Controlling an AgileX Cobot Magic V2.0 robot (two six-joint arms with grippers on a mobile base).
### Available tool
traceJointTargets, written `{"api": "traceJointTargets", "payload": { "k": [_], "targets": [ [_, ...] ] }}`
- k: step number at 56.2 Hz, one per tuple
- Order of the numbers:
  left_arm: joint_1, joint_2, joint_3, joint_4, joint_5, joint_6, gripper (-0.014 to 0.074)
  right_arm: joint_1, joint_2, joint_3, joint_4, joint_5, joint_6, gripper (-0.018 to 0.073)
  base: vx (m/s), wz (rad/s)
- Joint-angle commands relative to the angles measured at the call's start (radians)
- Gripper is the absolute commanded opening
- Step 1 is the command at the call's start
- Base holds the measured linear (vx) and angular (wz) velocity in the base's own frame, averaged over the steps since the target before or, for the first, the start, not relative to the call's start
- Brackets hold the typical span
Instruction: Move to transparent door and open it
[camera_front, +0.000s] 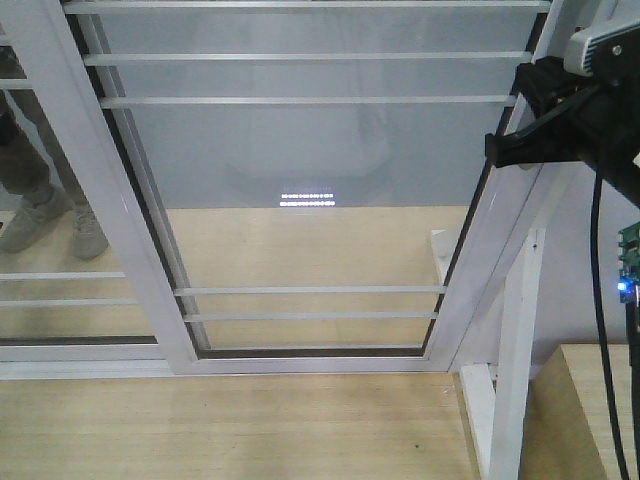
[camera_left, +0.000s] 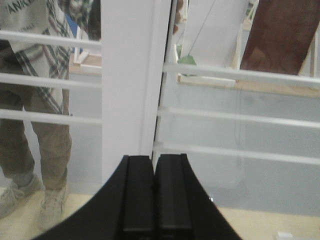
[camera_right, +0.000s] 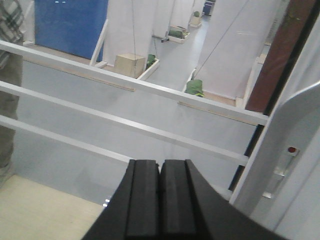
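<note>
The robot is drawn up close to the door (camera_front: 300, 170), whose barred glass fills the front view, so the approach part of the task looks done. The opening part looks not yet begun: the door's right rail appears to sit against the outer frame with no gap showing, though the pictures do not settle this. The right hand (camera_right: 160, 165) is clenched on nothing, its fingers pressed flat together, and it hangs in front of the door's glass, just left of the door's curved pale handle (camera_right: 295, 127) and not touching it. The left hand (camera_left: 153, 159) is likewise clenched and empty, facing the door's left rail. A person (camera_left: 35, 110) stands behind the door's neighbouring panel (camera_front: 60, 290). What is left, I judge, is to bring a hand onto the handle and slide the door aside.
</note>
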Motion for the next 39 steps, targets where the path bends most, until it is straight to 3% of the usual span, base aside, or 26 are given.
{"api": "traceJointTargets", "payload": {
  "k": [1,24,31,39],
  "targets": [
    [-0.004,-0.012,-0.038,0.001,-0.109,-0.003,0.0003,-0.036,0.000,-0.043,0.022,-0.104,-0.010,-0.0006,0.00,0.00],
    [-0.004,-0.002,-0.038,0.001,-0.114,0.000,0.0056,-0.064,0.012,-0.043,0.026,-0.184,-0.014,-0.0003,0.00,0.00],
    [-0.004,0.007,-0.038,0.002,-0.124,0.001,0.0141,-0.064,0.012,-0.041,0.026,-0.186,-0.014,0.0017,0.00,0.00],
    [-0.004,0.018,-0.038,0.002,-0.133,0.001,0.0298,-0.064,0.012,-0.038,0.025,-0.169,-0.014,0.0126,0.00,0.00]
  ]
}}
